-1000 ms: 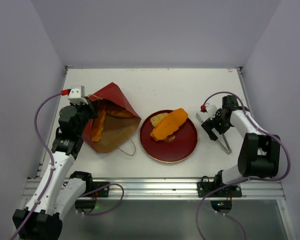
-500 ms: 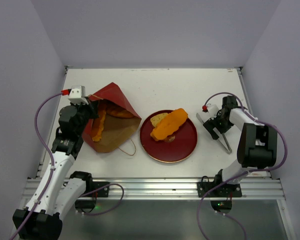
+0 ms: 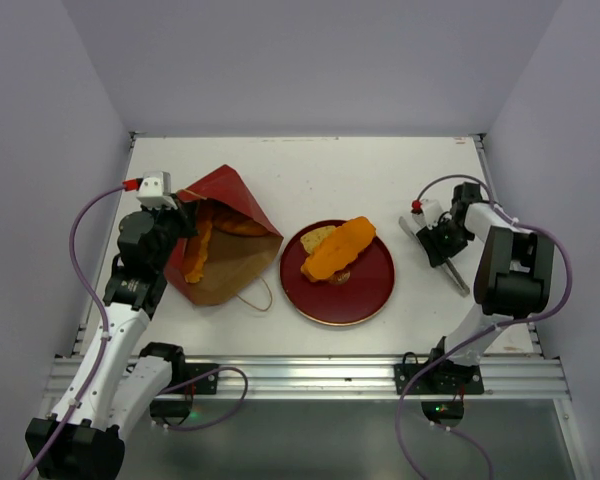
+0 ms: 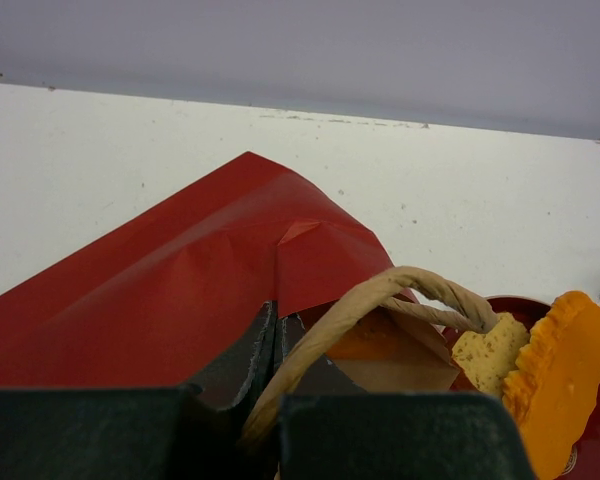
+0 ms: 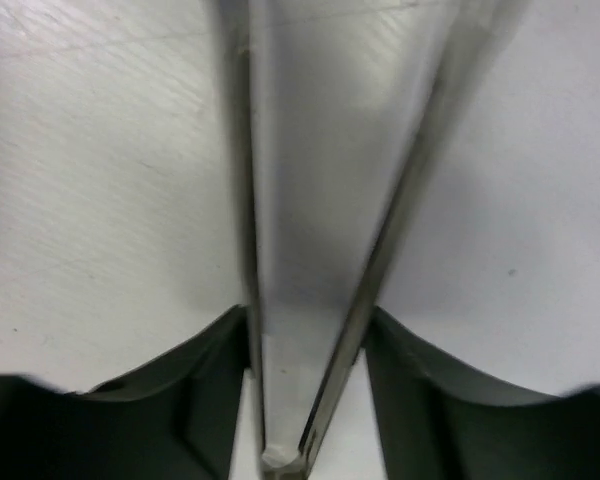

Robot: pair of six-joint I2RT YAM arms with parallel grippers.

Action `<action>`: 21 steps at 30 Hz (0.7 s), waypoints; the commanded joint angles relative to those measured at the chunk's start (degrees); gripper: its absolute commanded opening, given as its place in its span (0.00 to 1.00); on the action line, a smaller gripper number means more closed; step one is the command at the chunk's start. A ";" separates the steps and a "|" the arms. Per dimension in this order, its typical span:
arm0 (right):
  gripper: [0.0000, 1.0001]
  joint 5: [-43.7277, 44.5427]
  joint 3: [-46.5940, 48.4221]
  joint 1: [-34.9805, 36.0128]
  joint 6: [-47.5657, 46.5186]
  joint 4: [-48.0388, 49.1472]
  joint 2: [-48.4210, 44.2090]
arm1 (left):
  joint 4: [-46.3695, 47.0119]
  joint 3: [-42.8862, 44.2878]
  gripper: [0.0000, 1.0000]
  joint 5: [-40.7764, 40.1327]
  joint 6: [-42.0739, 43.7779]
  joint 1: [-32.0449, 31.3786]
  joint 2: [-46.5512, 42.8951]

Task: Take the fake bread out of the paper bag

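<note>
The paper bag (image 3: pixel 235 232) lies on its side at the left, red outside and brown inside, mouth toward the plate. My left gripper (image 3: pixel 179 223) is shut on its upper rim. In the left wrist view the red bag (image 4: pixel 180 290) runs ahead of this gripper (image 4: pixel 277 345), and a cord handle (image 4: pixel 380 295) arcs over the right finger. An orange loaf (image 3: pixel 196 250) of fake bread shows inside the bag. Another orange loaf (image 3: pixel 340 250) and a pale slice (image 3: pixel 318 238) lie on the red plate (image 3: pixel 365 305). My right gripper (image 3: pixel 442 243) is closing on metal tongs (image 3: pixel 460 280), its fingers (image 5: pixel 215 370) pressing both tong arms (image 5: pixel 405 200).
The red plate sits mid-table between the two arms. The tongs lie on the white tabletop right of the plate, near the table's right edge. The bag's second cord handle (image 3: pixel 252 296) trails on the table toward the near edge.
My right gripper has swung toward the back over the tongs and is closing from wide open onto their arms. The left arm and the bag have stayed still.
</note>
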 commanded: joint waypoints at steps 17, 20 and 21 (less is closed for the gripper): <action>0.00 -13.13 2.76 -2.64 5.20 -6.16 -13.58 | 4.20 0.28 0.00 0.61 0.28 0.08 -0.30; 0.04 -16.64 5.75 -2.55 5.73 -10.73 -17.46 | 4.20 0.28 0.00 0.61 0.28 0.08 -0.22; 0.06 -17.26 6.54 -2.46 5.82 -11.78 -18.26 | 4.20 0.19 0.00 0.61 0.28 0.08 -0.22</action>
